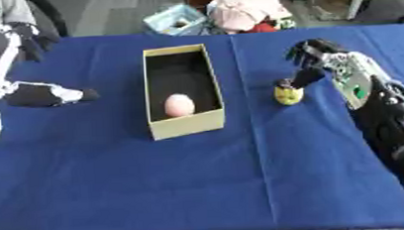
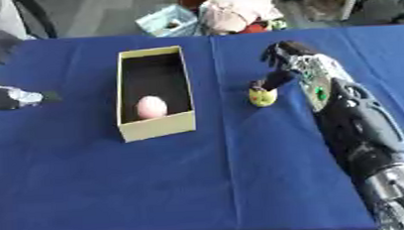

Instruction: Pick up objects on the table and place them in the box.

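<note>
On the blue table, box holds pink egg.

The small yellow thing under the right robot hand is too blurred to identify. The left robot hand is half cut off in the right eye view.

Black right arm with silver wrist joint, green-marked forearm panel, black right hand, dark fingers
</note>
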Robot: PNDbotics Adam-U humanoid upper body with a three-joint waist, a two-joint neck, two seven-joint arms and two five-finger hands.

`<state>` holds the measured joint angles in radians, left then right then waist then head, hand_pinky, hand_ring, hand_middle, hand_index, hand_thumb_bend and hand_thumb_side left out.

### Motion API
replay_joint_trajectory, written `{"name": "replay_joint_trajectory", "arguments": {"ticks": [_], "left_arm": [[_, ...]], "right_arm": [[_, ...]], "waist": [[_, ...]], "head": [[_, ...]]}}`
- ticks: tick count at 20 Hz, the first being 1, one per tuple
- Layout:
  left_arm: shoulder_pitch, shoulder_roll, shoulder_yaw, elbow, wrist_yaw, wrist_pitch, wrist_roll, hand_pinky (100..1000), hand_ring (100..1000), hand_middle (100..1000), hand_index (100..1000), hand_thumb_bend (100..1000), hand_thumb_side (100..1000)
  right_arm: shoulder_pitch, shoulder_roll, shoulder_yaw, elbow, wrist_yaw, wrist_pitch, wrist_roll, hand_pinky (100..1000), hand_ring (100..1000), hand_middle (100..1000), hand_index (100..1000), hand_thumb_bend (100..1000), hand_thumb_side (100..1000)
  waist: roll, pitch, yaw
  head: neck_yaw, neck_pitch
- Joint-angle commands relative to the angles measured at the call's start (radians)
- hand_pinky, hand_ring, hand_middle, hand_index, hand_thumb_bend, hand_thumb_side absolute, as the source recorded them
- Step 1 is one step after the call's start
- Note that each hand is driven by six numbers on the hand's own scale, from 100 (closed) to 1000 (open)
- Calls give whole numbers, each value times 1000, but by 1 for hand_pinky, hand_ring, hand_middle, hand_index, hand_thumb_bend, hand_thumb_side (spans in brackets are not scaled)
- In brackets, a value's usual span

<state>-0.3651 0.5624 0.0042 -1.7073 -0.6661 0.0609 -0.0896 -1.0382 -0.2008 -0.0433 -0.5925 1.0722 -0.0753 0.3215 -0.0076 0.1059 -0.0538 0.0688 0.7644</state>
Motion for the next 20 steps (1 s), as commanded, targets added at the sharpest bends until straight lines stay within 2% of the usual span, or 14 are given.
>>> {"name": "replay_joint_trajectory", "arguments": {"ticks": [1,5,13,17,20], "left_arm": [[-8,21,15,-5,1,-2,-6,554,480,522,692,1000,449],[-7,20,16,-6,1,-3,-8,554,480,522,692,1000,448],[-6,20,15,-6,2,-5,-13,555,480,522,692,1000,450],[-6,20,15,-6,2,-7,-15,555,480,522,691,999,450],[-6,20,16,-7,2,-7,-15,556,480,522,691,995,451]], "right_arm": [[-20,-31,-6,-7,-2,1,23,747,671,631,775,474,307],[-16,-28,-4,3,3,-4,59,754,682,637,763,460,322],[-15,-31,-1,24,-25,-33,223,776,708,663,713,376,391],[-15,-33,0,21,-25,-31,260,774,699,643,599,313,357],[-15,-34,-4,9,-18,-16,243,758,669,599,429,163,260]], "waist": [[3,-15,0],[5,-15,0],[4,-16,-3],[4,-17,-4],[4,-16,-3]], "head": [[5,6],[5,6],[5,6],[5,6],[5,6]]}}
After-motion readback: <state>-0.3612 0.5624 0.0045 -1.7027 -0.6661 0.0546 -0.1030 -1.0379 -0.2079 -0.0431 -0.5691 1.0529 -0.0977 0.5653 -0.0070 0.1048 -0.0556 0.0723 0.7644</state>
